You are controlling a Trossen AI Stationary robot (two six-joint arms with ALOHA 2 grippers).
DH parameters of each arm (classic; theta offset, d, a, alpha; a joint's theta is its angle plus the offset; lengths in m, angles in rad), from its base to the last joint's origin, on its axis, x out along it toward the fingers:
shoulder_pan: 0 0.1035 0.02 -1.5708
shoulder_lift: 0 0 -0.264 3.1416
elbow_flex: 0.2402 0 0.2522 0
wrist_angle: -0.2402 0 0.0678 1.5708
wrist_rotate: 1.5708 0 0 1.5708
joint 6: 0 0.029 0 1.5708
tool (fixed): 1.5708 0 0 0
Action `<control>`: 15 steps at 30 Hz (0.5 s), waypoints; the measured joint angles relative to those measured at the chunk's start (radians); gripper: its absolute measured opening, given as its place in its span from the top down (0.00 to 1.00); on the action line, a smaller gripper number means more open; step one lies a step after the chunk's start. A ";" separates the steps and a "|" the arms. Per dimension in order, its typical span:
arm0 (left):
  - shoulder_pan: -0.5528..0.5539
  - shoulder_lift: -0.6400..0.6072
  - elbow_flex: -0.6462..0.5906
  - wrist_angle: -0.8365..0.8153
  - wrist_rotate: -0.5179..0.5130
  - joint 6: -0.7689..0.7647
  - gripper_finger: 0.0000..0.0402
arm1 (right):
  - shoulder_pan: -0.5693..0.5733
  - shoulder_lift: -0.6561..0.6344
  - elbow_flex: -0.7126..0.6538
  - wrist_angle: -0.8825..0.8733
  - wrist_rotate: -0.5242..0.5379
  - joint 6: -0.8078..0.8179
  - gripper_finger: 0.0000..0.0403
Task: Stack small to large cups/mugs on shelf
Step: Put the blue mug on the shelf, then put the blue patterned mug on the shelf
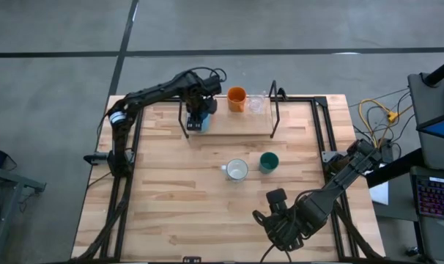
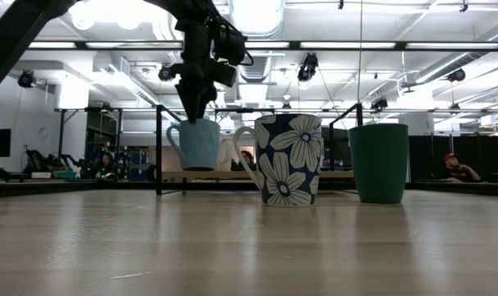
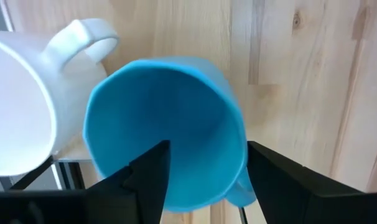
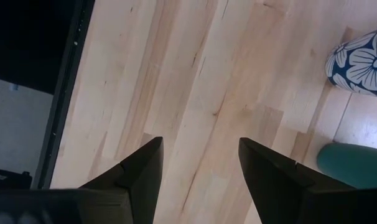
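Note:
The light blue cup (image 3: pixel 170 124) stands upright at the left end of the shelf (image 1: pixel 233 125), beside a white mug (image 3: pixel 20 118); its base looks set on the board (image 2: pixel 195 144). My left gripper (image 3: pixel 207 146) is open above it, pointing down, with one finger inside the cup and one outside. The orange cup (image 1: pixel 237 99) and the clear glass (image 1: pixel 256 104) stand farther right on the shelf. A flowered mug (image 2: pixel 286 160) and the dark green cup (image 2: pixel 380 163) stand on the table. My right gripper (image 4: pixel 201 143) is open and empty over the table's near right part (image 1: pixel 275 196). My left gripper straddles the blue cup's wall (image 3: pixel 241 152) next to the handle, from above. One finger (image 3: pixel 151 174) is inside the cup and the other (image 3: pixel 269 174) is outside. The outer finger is right at the wall; I cannot tell whether it touches.
The shelf's black upright posts (image 1: pixel 273 95) rise beside the cups. The flowered mug (image 1: pixel 237 170) and the green cup (image 1: pixel 269 162) stand close together in mid-table. Bare tabletop lies to the left and near side (image 1: pixel 171 205).

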 joint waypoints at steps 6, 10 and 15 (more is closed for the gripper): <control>0.000 -0.027 0.006 -0.007 0.000 -0.019 0.52 | -0.002 0.000 0.000 0.000 0.000 -0.001 0.50; 0.002 -0.050 0.007 -0.005 -0.002 -0.020 0.52 | -0.002 0.000 0.000 0.001 0.000 0.000 0.50; 0.004 -0.066 0.007 -0.005 -0.027 -0.024 0.52 | -0.002 0.000 0.000 0.002 0.000 0.003 0.50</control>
